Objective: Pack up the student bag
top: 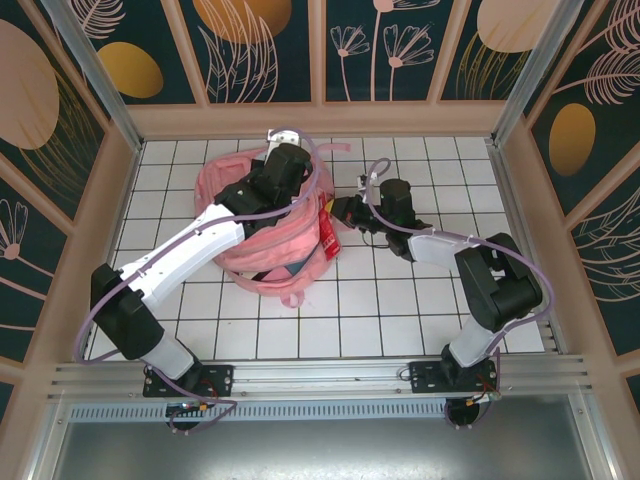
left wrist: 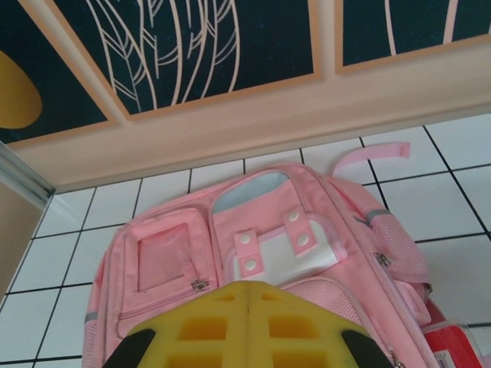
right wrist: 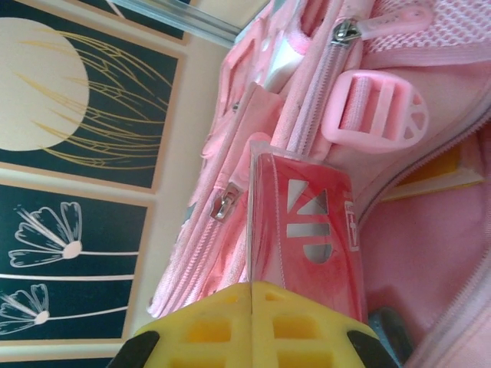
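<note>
While jaws sit shut, student bag (top: 285, 250) unzipped

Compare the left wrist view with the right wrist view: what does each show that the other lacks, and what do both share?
Left wrist, not right wrist: the white tiled table and a loose pink strap end lying on it. Right wrist, not left wrist: a pink buckle and a yellow-edged flat item inside the open bag. Both: the student bag, a red packet, patterned wall panels, and a shut yellow gripper, the left gripper and the right gripper.
</note>
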